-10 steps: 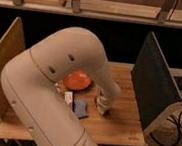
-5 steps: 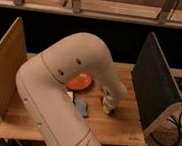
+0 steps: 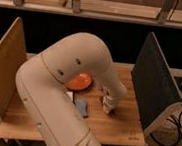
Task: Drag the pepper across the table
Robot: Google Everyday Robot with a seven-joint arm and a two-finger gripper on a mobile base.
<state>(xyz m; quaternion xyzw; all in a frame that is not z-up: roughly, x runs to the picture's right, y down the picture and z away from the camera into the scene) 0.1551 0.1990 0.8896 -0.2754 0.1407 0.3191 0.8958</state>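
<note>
One arm: the white arm [image 3: 57, 88] is filling the near left of the view, and its elbow is now reaching further right than a second ago.
Table: the table [image 3: 120, 129] is showing its pale planks on the near right, where nothing is shifting.
Blue pad: the blue pad [image 3: 81, 106] is lying just left of the gripper and is keeping the spot it held a second ago.
Gripper: the gripper [image 3: 108, 107] is pressing down toward the table right of centre, having crept a little right, away from the blue pad.
Jaws: I cannot tell whether they are standing apart or together.
Pepper: the pepper is not showing clearly; judging by the pose, it is probably lying under or against the gripper tip.
Plate: the plate [image 3: 79, 80] is sitting farther back and left, staying put and partly hidden by the arm.
Panels: the wooden panel [image 3: 7, 61] and the dark panel [image 3: 154, 81] are standing at the left and right ends.
Meaning: the small rightward creep has stopped, and the gripper is standing still.
</note>
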